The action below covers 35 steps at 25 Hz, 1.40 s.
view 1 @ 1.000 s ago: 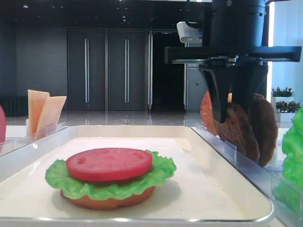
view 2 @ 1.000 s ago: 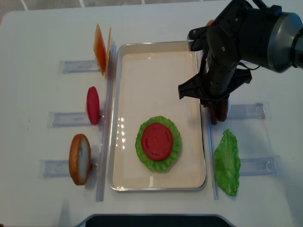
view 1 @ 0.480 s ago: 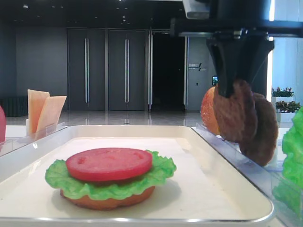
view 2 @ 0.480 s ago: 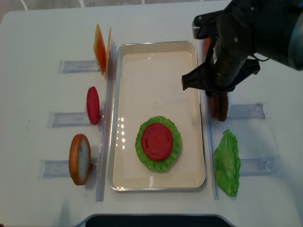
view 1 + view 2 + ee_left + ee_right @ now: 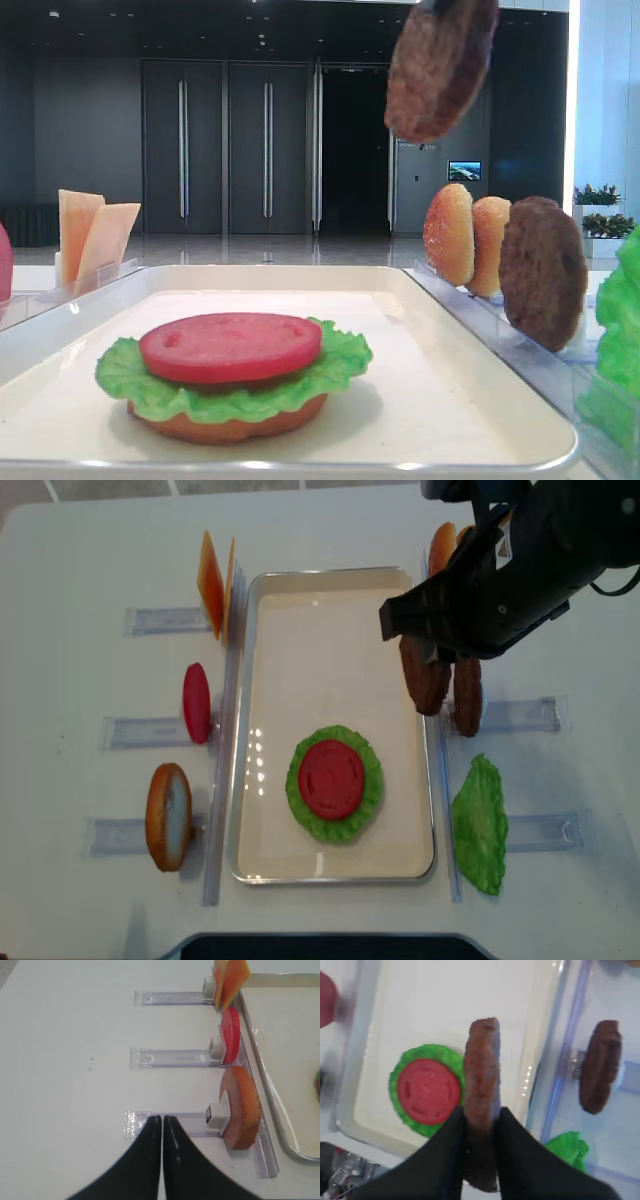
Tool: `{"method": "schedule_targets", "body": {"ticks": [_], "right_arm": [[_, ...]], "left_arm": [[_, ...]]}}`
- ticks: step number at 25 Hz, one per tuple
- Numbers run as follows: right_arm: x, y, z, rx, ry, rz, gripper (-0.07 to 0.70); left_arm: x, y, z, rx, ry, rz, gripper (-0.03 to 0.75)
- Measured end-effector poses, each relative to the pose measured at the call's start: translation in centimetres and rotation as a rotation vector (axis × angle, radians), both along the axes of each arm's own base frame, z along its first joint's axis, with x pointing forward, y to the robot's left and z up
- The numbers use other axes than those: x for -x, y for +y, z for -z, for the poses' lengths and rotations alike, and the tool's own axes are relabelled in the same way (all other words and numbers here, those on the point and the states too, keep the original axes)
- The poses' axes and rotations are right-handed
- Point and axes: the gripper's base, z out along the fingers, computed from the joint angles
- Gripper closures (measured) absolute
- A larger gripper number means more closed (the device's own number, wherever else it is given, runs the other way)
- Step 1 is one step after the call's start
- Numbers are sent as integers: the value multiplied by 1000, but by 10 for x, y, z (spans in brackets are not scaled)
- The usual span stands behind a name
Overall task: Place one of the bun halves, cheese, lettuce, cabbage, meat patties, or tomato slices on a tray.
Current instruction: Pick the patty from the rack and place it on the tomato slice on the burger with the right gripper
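My right gripper (image 5: pixel 481 1110) is shut on a dark-brown meat patty (image 5: pixel 481 1075), held on edge. The patty (image 5: pixel 424 680) hangs high over the right side of the cream tray (image 5: pixel 330 573) and shows at the top of the low view as well (image 5: pixel 440 65). A second patty (image 5: pixel 466 695) stands in the clear rack right of the tray. On the tray lies a stack: bun half (image 5: pixel 230 428), lettuce (image 5: pixel 370 780), tomato slice (image 5: pixel 331 778). My left gripper (image 5: pixel 162 1117) is shut and empty, over the table left of a racked bun half (image 5: pixel 240 1107).
Cheese slices (image 5: pixel 210 580), a tomato slice (image 5: pixel 196 702) and a bun half (image 5: pixel 168 815) stand in clear racks left of the tray. Bun halves (image 5: pixel 443 545) stand at the back right, and a lettuce leaf (image 5: pixel 480 825) lies at the front right.
The right gripper has lifted one patty up out of the right rack and carried it left, over the tray's right edge. The other patty stays in the rack.
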Motion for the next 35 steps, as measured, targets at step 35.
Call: {"method": "schedule_targets", "body": {"ticks": [35], "right_arm": [[17,37,140,-559,118,-108,483]], "left_arm": [[0,0,0,0,0,0,716]]}}
